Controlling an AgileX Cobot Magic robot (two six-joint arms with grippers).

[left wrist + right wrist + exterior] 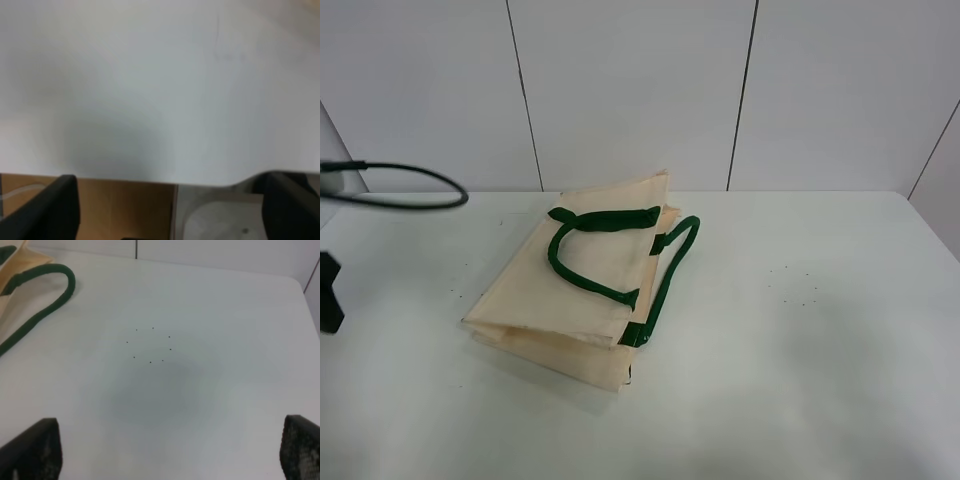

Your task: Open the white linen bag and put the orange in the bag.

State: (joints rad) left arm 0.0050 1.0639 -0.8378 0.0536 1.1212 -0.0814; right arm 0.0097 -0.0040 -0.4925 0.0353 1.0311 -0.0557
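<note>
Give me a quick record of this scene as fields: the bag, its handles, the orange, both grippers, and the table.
bag: white linen bag lying flat and folded on the table, closed
handles: two dark green handles, one lying on top of the bag, one trailing onto the table
orange: not visible in any view
left gripper: left gripper open, empty, at the table edge
right gripper: right gripper open, empty, above bare table beside the bag
table: white table, with a small ring of dark dots

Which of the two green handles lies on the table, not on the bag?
The right-hand handle: it loops off the white linen bag onto the table. The other handle rests on the cloth.
</note>
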